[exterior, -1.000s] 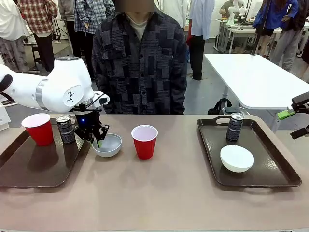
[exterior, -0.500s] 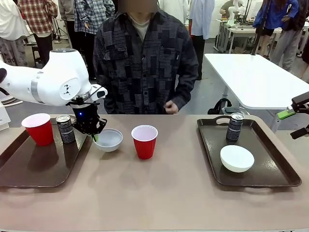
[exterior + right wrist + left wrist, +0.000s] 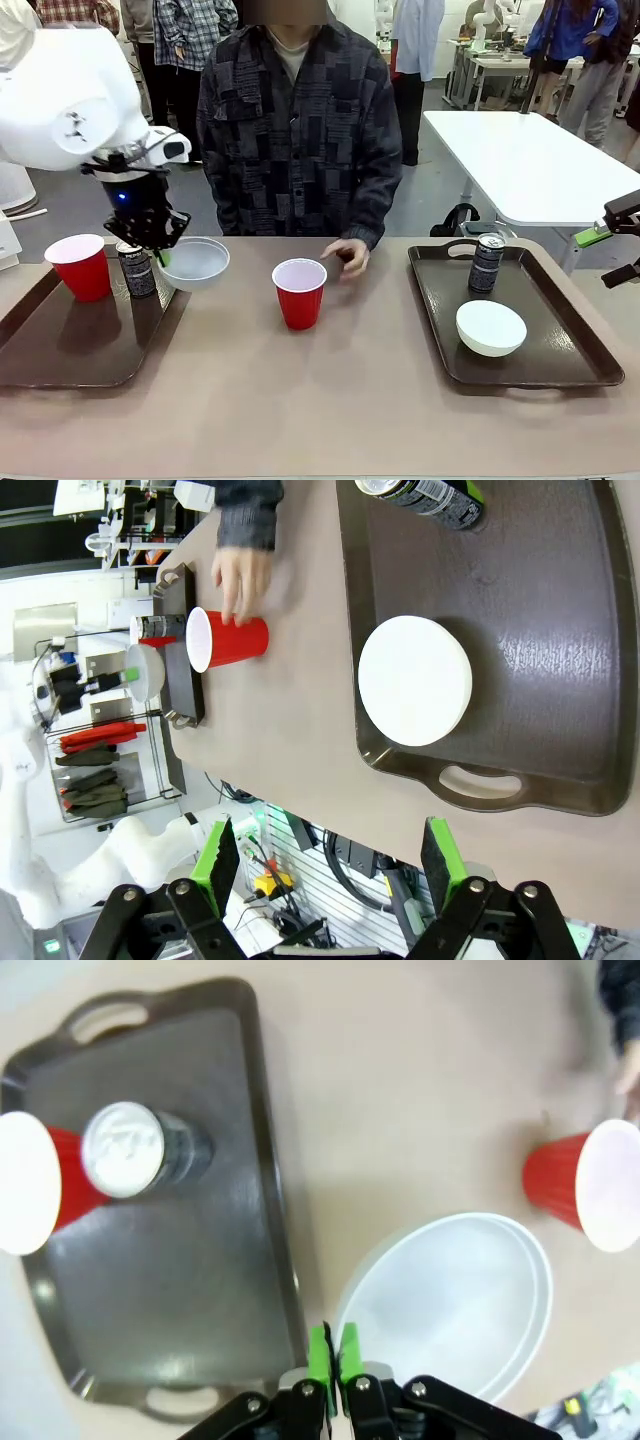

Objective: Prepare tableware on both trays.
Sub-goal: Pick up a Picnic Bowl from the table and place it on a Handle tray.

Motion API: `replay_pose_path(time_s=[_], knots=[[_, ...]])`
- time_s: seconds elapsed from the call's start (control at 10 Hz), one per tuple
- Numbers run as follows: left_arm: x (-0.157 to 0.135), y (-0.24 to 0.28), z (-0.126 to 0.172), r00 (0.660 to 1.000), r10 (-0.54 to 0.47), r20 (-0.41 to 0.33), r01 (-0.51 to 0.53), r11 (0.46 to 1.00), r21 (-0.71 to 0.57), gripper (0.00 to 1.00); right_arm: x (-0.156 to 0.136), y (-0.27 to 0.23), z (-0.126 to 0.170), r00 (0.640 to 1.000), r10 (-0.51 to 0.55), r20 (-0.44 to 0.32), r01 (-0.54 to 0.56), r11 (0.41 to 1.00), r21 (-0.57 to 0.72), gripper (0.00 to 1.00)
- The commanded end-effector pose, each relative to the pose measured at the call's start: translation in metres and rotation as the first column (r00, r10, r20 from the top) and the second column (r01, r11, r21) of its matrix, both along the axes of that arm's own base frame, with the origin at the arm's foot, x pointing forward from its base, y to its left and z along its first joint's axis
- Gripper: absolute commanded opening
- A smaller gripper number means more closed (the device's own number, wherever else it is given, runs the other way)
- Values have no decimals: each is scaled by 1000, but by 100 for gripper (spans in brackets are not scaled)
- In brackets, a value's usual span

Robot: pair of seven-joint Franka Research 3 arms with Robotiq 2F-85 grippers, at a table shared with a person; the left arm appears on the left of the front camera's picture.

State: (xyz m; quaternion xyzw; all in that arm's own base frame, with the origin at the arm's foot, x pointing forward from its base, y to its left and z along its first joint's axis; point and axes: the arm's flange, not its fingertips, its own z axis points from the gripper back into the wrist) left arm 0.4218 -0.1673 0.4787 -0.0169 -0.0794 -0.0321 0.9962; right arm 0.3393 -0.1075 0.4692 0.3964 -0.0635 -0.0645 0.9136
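My left gripper [image 3: 161,256] [image 3: 334,1352] is shut on the rim of a white bowl [image 3: 194,262] [image 3: 450,1300], holding it in the air beside the right edge of the left tray [image 3: 60,355] [image 3: 190,1260]. That tray carries a red cup [image 3: 78,266] [image 3: 25,1185] and a dark can [image 3: 137,268] [image 3: 130,1148]. A second red cup [image 3: 299,292] [image 3: 228,640] stands mid-table with the person's hand [image 3: 347,255] [image 3: 240,575] close to it. The right tray [image 3: 560,360] [image 3: 560,630] holds a can [image 3: 487,262] [image 3: 430,498] and a white bowl [image 3: 491,328] [image 3: 415,680]. My right gripper [image 3: 606,255] [image 3: 328,865] hovers open off that tray's far right side.
The person stands at the table's far edge, directly behind the middle cup. Bare tabletop stretches between the two trays and along the near edge. A white table stands in the background at the right.
My left gripper has lifted the white bowl off the table and carried it up and left toward the left tray. The person's hand has come down beside the middle red cup.
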Motion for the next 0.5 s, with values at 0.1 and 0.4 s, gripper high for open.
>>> replay_pose_path(time_s=[0.1, 0.4], knots=[[-44, 37, 11, 999, -12, 53, 14, 999, -39, 0, 0, 0, 0, 1000, 5, -6, -5, 1000, 0, 95], [-55, 89, 3, 999, 48, -3, -48, 991, -126, 0, 0, 0, 0, 1000, 5, -6, -5, 1000, 0, 95]])
